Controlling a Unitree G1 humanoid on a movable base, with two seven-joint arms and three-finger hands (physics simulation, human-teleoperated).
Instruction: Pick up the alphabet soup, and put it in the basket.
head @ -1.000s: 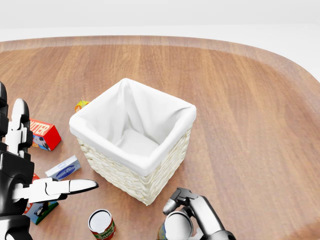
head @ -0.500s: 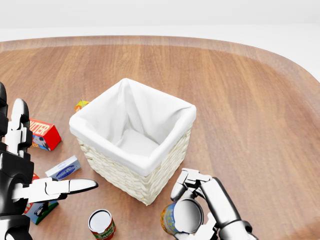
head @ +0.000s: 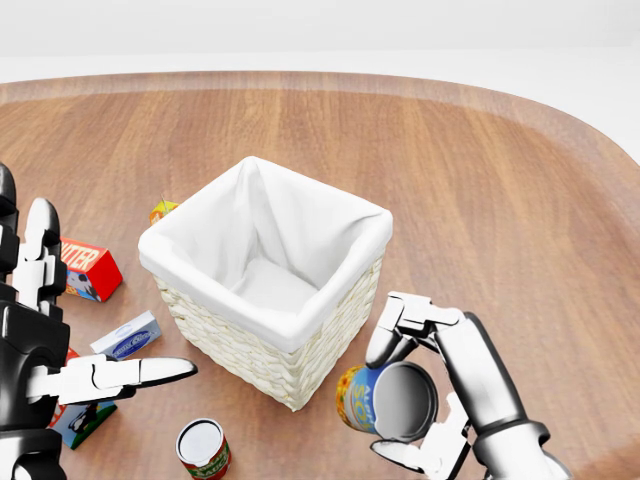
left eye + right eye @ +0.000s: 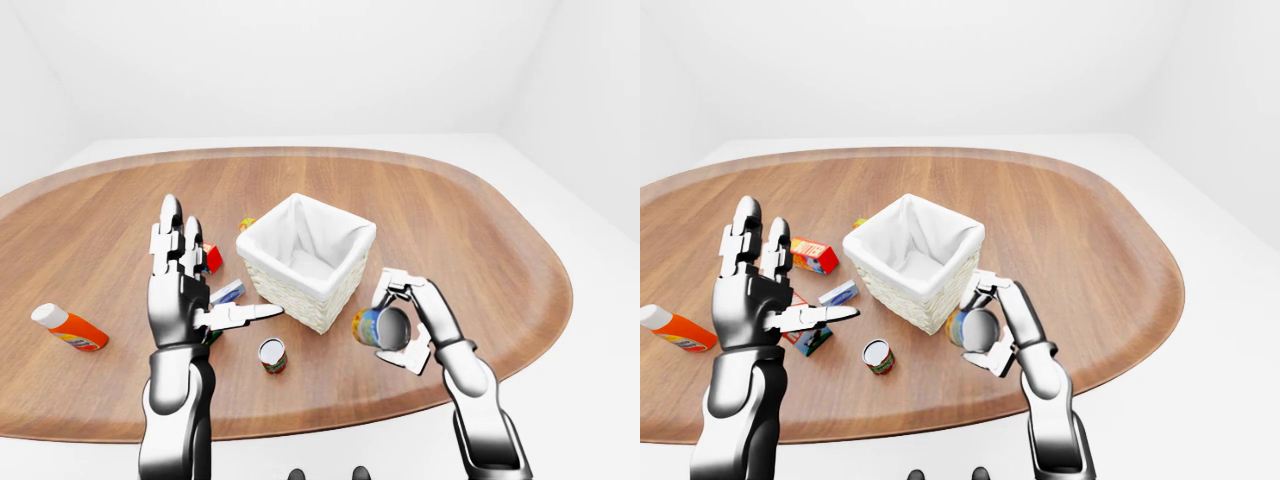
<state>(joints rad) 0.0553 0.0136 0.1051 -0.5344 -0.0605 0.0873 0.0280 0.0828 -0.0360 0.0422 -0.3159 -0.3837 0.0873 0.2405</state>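
Wood table: basket, can, boxes, bottle (far left).

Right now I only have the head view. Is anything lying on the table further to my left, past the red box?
Observer: Yes. In the left-eye view an orange bottle with a white cap lies on its side near the left edge of the table.
Operator: My view cuts off the left hand. Is it holding anything?
Observer: No. The left hand is upright above the table with its fingers spread, and it is empty.
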